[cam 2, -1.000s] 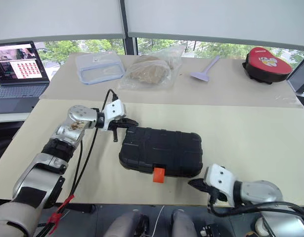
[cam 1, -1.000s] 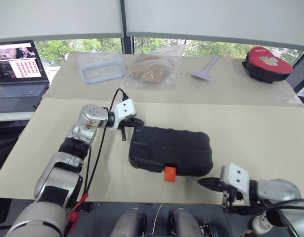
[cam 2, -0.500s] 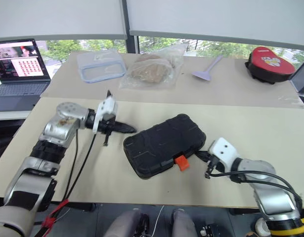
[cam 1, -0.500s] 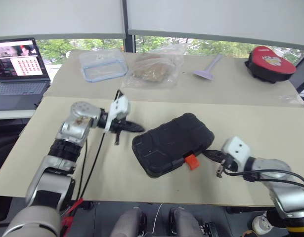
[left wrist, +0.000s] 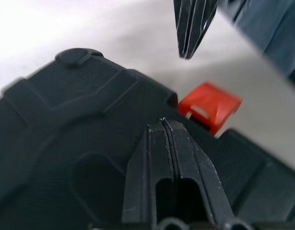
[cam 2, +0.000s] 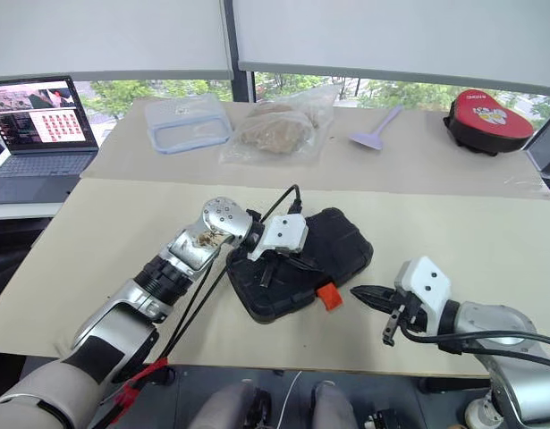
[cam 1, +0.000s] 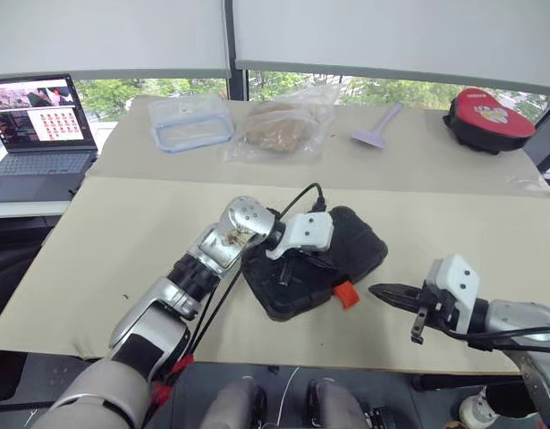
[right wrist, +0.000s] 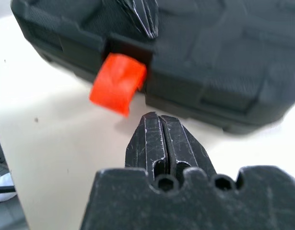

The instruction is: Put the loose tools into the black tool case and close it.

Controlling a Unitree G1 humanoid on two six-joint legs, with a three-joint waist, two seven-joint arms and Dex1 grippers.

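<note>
The black tool case (cam 1: 357, 248) lies closed and skewed on the near table, its orange latch (cam 1: 347, 293) sticking out at the front right. My left gripper (left wrist: 165, 120) is shut and lies over the case lid, its tips just short of the latch (left wrist: 209, 106). My right gripper (cam 1: 376, 290) is shut too. It hovers beside the latch (right wrist: 117, 84) at the case's front right, a small gap away. The loose tools are out of view.
On the far table lie a clear plastic container (cam 1: 190, 121), a plastic bag (cam 1: 279, 130), a purple scraper (cam 1: 375, 125) and a red-and-black pouch (cam 1: 489, 116). An open laptop (cam 1: 38, 125) stands at the far left. The table's front edge runs just below the case.
The case has swung round, so its latch now points front right. My left gripper has moved right, from beside the case's left end onto its lid. The right gripper has risen a little.
</note>
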